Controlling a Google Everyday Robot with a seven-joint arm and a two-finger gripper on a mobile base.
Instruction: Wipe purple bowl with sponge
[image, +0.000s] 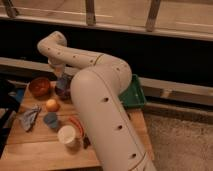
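Observation:
The purple bowl (62, 92) stands at the back of the wooden table (45, 152), to the right of a brown bowl. My gripper (61, 76) hangs straight down from the white arm (100, 100) and is right over the purple bowl, at or just inside its rim. A pale bluish piece (63, 82) at the gripper's tip may be the sponge; I cannot tell for sure. The arm's wide forearm hides the table's right part.
A brown bowl (39, 86) stands at the back left. An orange fruit (52, 105), a blue cup (51, 120), a white cup (66, 135) and a grey-blue cloth (29, 118) lie in front. A green bin (134, 93) stands at the right, behind the arm.

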